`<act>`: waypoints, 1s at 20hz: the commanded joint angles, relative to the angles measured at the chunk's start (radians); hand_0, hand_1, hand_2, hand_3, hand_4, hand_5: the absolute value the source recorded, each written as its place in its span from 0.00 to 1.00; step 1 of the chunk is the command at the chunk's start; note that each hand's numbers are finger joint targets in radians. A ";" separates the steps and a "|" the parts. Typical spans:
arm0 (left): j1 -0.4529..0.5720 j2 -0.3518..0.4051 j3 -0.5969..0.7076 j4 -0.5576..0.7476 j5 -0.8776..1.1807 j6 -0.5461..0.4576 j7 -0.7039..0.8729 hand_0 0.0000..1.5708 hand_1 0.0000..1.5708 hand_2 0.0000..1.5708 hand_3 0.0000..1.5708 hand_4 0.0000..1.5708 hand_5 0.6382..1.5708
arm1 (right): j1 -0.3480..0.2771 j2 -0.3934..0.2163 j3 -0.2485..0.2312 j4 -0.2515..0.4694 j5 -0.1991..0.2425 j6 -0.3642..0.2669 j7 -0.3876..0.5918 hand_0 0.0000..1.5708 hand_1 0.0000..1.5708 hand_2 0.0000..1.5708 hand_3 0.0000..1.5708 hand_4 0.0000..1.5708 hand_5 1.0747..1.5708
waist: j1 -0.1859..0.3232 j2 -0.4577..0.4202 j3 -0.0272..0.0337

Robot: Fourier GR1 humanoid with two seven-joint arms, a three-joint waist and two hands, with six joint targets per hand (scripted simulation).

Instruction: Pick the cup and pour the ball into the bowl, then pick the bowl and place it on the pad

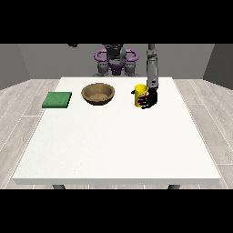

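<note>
Room: grey walls, pale wood-plank floor (18,104) on all sides. Large white square table (118,141) fills most of the view; dark legs just visible under the near edge.

Robot (115,59) at the table's far edge, grey torso with purple rings at the shoulders.

Landmark: round brown wooden bowl (98,93), far half of the table, a little toward the view's left of centre. Upright, shallow, speckled inside.

Flat green square pad (57,99) lies toward the view's left of the bowl, well apart from it, near the table's side edge.

Small yellow cylindrical cup (140,95) stands upright toward the view's right of the bowl, apart from it, resting on the table. Red marking on the side, open top; inside too dark to tell whether a ball is there.

Hand at the view's right (149,99): black, on a grey forearm coming down from above, fingers curled round the cup's side, grasping it.

Hand at the view's left (73,45): only a dark scrap at the top, far behind the bowl; cannot tell how it lies.
</note>
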 commanded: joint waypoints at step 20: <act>-0.291 -0.054 -0.307 0.076 -0.473 0.523 0.514 0.89 0.89 1.00 1.00 0.67 0.98 | -0.004 -0.063 -0.132 0.232 -0.138 0.105 0.011 0.00 0.00 0.00 0.00 0.19 0.98 | 0.027 -0.195 -0.0009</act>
